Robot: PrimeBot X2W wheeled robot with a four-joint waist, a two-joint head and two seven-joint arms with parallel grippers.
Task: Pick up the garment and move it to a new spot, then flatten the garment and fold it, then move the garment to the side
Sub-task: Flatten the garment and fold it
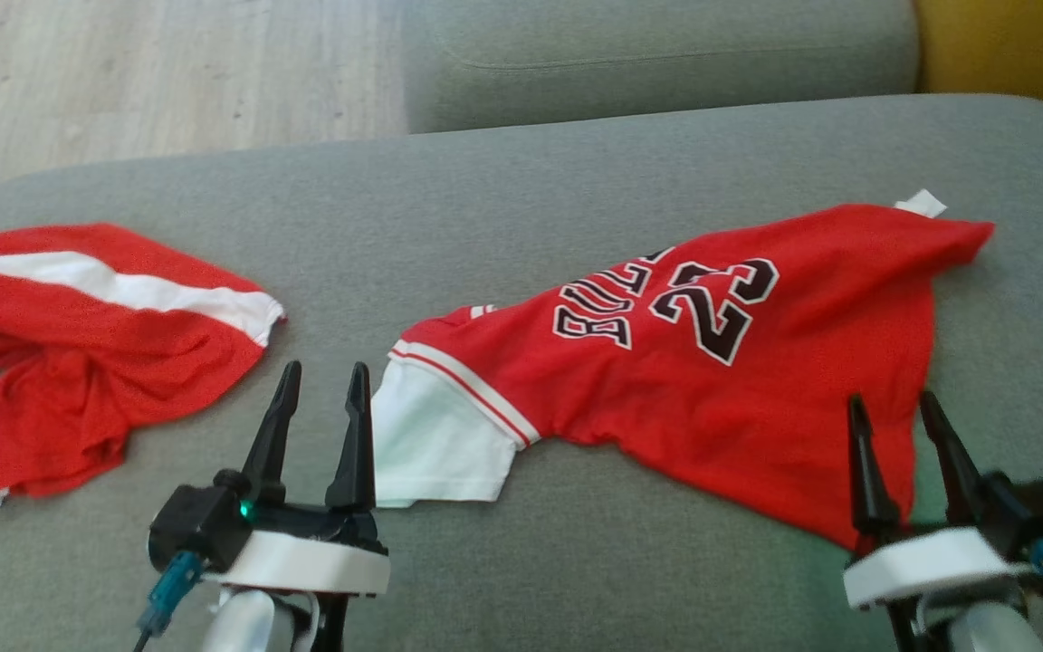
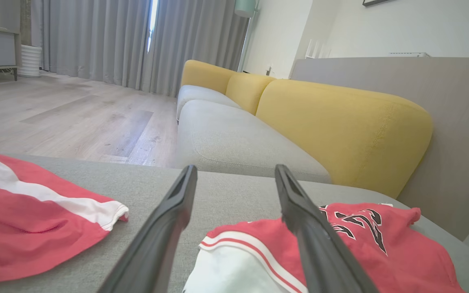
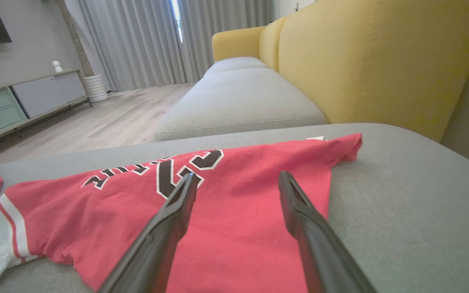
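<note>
The red number 23 jersey (image 1: pixel 712 362) lies rumpled on the grey sofa cushion (image 1: pixel 576 208). The left gripper (image 1: pixel 324 371) stands open and empty just beside its white sleeve. The right gripper (image 1: pixel 891 400), likewise open and empty, is at its near red edge.

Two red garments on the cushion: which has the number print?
The jersey on the right, printed with a black 23 and white-sleeved; the crumpled garment on the left shows a white stripe, no print.

Grey sofa cushion (image 1: pixel 576 172) across the middle of the head view, with a second grey cushion (image 1: pixel 657 54) at top and pale wooden floor (image 1: pixel 168 72) at upper left. Left wrist view: yellow backrest (image 2: pixel 340 126) at right, grey curtains (image 2: pixel 96 40) at top, white ribbed pot (image 2: pixel 30 61) at upper left.
</note>
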